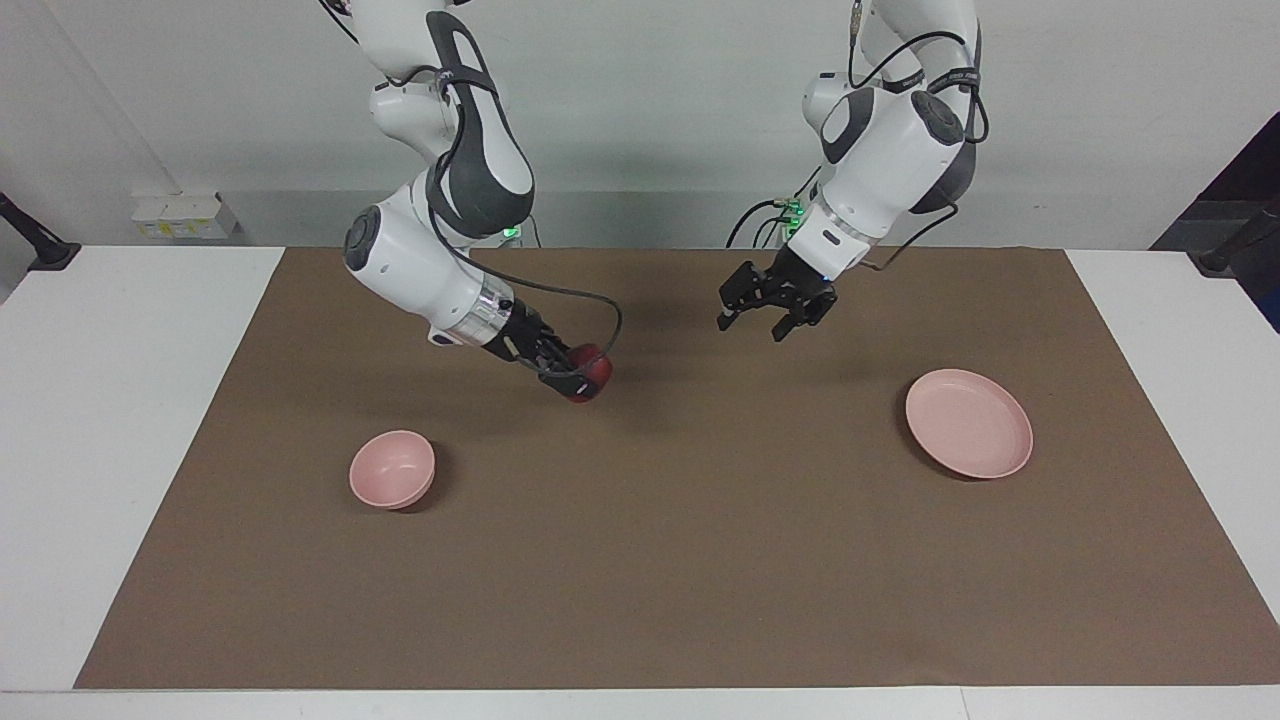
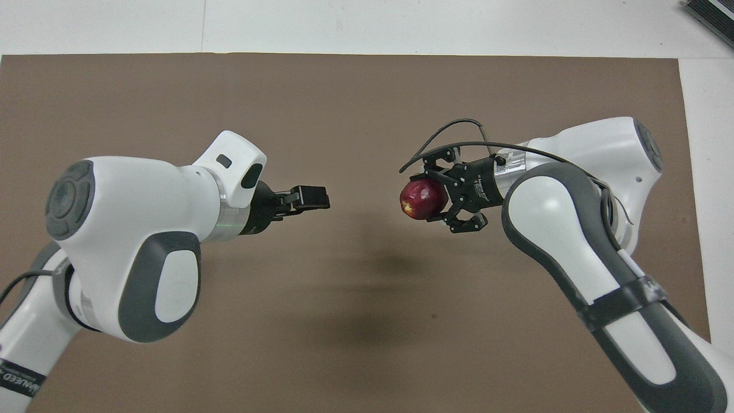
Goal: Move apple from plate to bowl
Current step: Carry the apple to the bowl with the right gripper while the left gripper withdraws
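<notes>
The apple (image 1: 590, 373) is held clamped in the right gripper (image 1: 577, 381) above the mat at frame centre-left, the plate (image 1: 968, 422) lies bare, the bowl (image 1: 392, 468) is unfilled, and the left gripper (image 1: 757, 325) waits open, holding nothing.

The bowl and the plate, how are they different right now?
The bowl is small and deep; the plate is wider and flat with a low rim. The bowl sits toward the right arm's end of the table, the plate toward the left arm's end. Both are pale pink, round and empty; the apple is up in the right gripper.
</notes>
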Tool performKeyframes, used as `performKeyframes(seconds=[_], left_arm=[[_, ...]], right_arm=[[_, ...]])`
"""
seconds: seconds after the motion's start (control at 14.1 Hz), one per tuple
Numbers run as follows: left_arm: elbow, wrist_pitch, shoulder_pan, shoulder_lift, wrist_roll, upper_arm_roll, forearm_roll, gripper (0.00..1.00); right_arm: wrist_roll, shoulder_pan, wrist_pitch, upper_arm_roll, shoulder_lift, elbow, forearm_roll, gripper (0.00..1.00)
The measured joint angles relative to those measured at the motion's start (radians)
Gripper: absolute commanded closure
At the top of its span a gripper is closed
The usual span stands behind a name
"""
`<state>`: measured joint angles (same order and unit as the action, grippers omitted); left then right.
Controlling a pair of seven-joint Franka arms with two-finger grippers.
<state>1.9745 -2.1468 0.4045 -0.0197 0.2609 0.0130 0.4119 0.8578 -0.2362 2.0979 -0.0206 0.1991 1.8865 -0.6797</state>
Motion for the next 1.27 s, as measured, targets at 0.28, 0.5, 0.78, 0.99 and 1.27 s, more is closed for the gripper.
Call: performKeyframes(seconds=[0.28, 0.5, 0.78, 0.99, 1.27], left_arm=[[-0.001, 0.039, -0.078, 0.0, -0.097, -0.002, -0.187, 0.0], [-0.006, 0.042, -0.118, 0.0, -0.145, -0.004, -0.316, 0.0], [-0.058, 0.095, -0.195, 0.0, -0.226, -0.004, -0.331, 0.0], [-0.146, 0.206, -0.247, -0.004, -0.271, -0.006, -0.333, 0.0], [-0.311, 0.407, -0.29, -0.012, -0.35, -0.012, -0.335, 0.0]], right_arm=[[-0.189, 0.068, 0.031, -0.002, 0.015, -0.003, 0.214, 1.0], [-0.343, 0.124, 0.044, -0.003, 0.023, -0.003, 0.362, 1.0], [-0.523, 0.209, 0.079, -0.005, 0.035, -0.004, 0.488, 1.0], [-0.588, 0.24, 0.122, -0.005, 0.048, -0.004, 0.543, 1.0], [-0.589, 0.239, 0.205, 0.0, 0.079, -0.004, 0.562, 0.96]])
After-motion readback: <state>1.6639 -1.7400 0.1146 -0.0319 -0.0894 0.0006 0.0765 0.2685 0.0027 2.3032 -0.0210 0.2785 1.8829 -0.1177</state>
